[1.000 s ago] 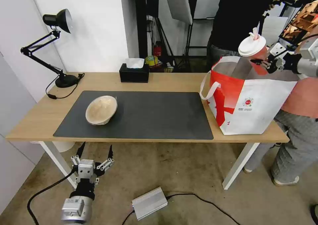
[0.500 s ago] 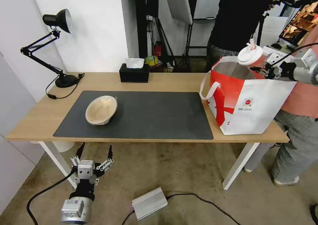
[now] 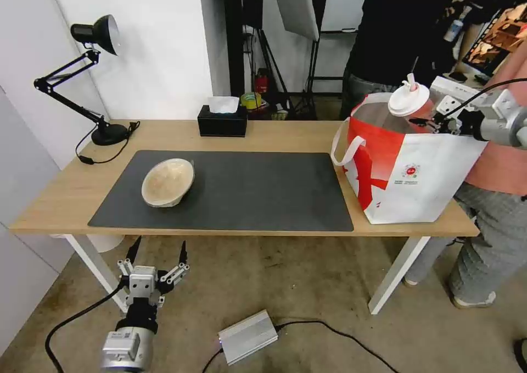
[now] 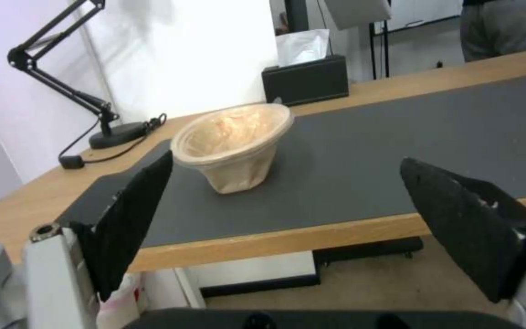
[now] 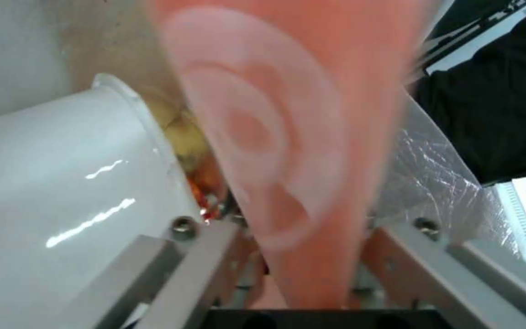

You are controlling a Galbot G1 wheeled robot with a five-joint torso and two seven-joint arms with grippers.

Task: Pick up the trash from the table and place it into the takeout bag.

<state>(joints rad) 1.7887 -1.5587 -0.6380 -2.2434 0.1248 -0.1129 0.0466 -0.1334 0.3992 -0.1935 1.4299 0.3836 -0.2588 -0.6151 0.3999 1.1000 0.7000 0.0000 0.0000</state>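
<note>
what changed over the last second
The right pincer, now opening on the red drink cup, has lowered it toward the takeout bag's open mouth. The beige pulp bowl stayed put on the mat; the left pincer stayed open in front of the table edge.

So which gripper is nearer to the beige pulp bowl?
Left. The left gripper is at the table edge, just in front of the beige pulp bowl. The right gripper is far across, over the takeout bag.

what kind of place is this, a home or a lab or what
Probably a lab or studio set up for robot trials, not a home: a bare concrete floor with loose cables, light stands and a softbox behind the table, and a desk lamp standing beside the work mat.
</note>
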